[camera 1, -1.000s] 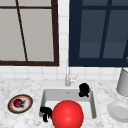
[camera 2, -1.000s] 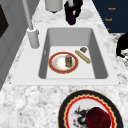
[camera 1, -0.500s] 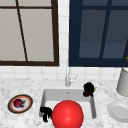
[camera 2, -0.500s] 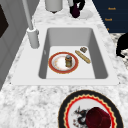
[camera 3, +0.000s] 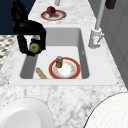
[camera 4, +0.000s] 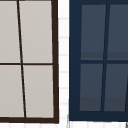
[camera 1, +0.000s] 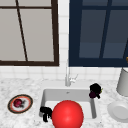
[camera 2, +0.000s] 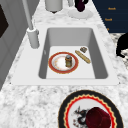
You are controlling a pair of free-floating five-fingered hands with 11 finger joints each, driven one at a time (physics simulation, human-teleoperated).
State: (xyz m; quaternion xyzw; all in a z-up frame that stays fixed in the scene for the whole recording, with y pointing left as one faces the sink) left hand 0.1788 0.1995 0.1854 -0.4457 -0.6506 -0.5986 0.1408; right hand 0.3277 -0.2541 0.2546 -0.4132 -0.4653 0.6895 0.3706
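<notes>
Here right hand (camera 3: 30,32) over sink (camera 3: 82,37) right edge, fingers curled round purple eggplant (camera 3: 34,48); left hand (camera 1: 45,112) idle.

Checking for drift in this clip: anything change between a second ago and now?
The right hand has shifted further right. The right hand hangs over the sink's right rim, curled round a purple eggplant; the left hand hovers at its left front. The plate with the jar lies in the basin as before.

red ball (camera 1: 67,114) hiding sink floor — white plate (camera 1: 119,111) cut off at edge
</notes>
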